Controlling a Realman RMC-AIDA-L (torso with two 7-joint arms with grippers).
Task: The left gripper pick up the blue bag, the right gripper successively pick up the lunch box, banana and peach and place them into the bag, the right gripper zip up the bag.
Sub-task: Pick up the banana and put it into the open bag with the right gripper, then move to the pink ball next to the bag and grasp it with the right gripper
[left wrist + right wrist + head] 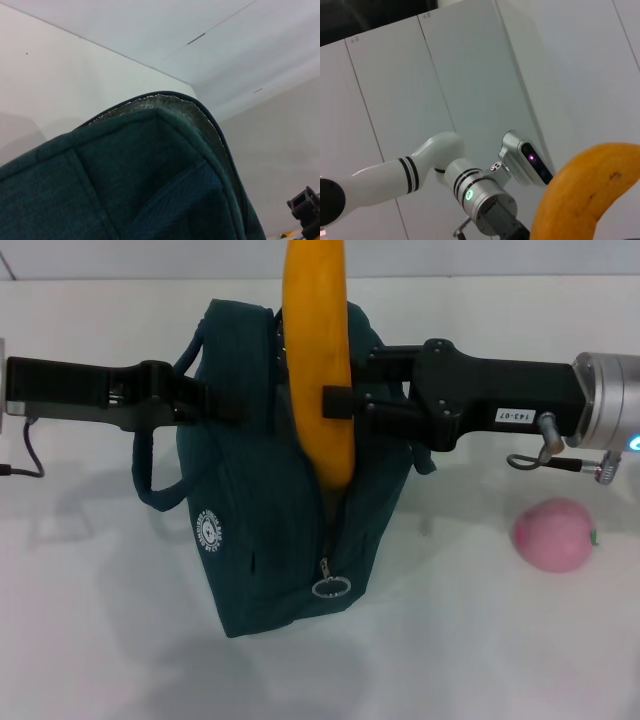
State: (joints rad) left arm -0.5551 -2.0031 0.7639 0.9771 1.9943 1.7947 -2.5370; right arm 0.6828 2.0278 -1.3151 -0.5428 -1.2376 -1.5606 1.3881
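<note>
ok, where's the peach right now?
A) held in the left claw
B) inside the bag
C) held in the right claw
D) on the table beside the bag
D: the peach lies on the white table, apart from the blue bag; the right claw grips the banana.

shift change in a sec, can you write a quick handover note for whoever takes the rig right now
Left gripper: shut on the blue bag at its upper left edge, holding it upright on the white table.
Right gripper: shut on the banana, which stands nearly vertical with its lower end already inside the bag's open top.
Peach: on the table to the right of the bag, untouched.
Lunch box: not visible, possibly already inside the bag.
Zipper pull sits low on the front; the bag is unzipped.
Left: release the banana into the bag, bag the peach, zip up.
</note>
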